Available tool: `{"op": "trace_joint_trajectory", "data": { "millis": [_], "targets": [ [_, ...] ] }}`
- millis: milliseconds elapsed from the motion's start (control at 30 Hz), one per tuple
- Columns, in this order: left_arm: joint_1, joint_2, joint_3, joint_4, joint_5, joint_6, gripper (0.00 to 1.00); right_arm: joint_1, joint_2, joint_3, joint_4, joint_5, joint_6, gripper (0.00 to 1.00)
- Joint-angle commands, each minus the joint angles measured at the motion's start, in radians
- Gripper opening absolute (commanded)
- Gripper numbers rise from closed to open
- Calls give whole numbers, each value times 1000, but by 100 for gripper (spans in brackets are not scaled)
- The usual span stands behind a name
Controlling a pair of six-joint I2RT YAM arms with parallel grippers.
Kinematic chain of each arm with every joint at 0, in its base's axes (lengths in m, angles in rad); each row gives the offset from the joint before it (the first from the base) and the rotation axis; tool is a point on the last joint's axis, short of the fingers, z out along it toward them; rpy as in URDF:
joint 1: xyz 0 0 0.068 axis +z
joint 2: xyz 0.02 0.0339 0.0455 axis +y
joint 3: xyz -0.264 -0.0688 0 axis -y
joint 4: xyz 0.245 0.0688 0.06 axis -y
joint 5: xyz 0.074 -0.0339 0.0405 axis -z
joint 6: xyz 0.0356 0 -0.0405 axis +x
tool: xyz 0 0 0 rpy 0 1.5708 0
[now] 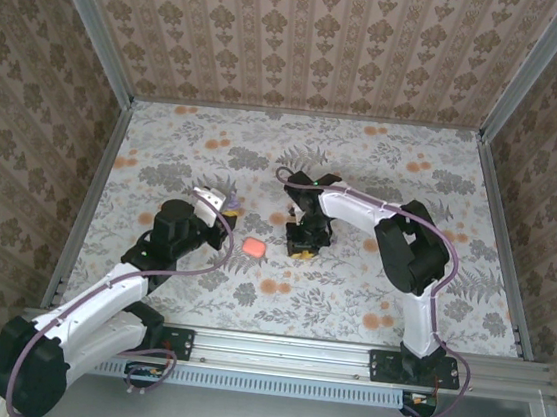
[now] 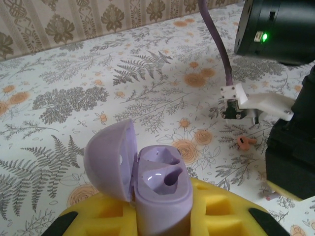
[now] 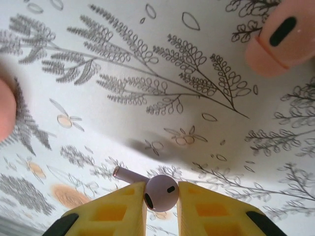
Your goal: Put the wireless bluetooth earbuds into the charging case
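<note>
- Left gripper (image 2: 162, 216) clamps the open lilac charging case (image 2: 160, 189) by its base, over the table's (image 1: 165, 145) left-centre. Shell smooth and hard, likely slippery; hinge delicate.
- Coral case (image 1: 252, 249) lies shut mid-table.
- Right gripper (image 3: 161, 194) pinches a lilac earbud (image 3: 165, 189) by its bulb: featherlight, glossy, apt to slip.
- Coral earbud (image 2: 244, 141) lies loose on the table.

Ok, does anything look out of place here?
A tiny coral earbud lies loose on the flowered table near the right arm, outside any case; the purple case in the left hand is open and empty.
</note>
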Motion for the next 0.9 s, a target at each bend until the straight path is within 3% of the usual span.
{"op": "trace_joint_trajectory", "data": {
  "millis": [0, 233, 467, 867],
  "targets": [
    [9, -24, 35, -20, 1, -8, 15, -13, 23, 57, -133, 35, -241, 22],
    [9, -30, 36, -29, -2, -8, 15, -24, 24, 156, -237, 62, -427, 24],
    [9, -41, 38, -41, -3, -8, 15, -22, 45, 163, -301, 167, -579, 24],
    [7, -47, 44, -61, -4, -11, 15, 29, 91, 103, -241, 231, -667, 24]
  ]
}}
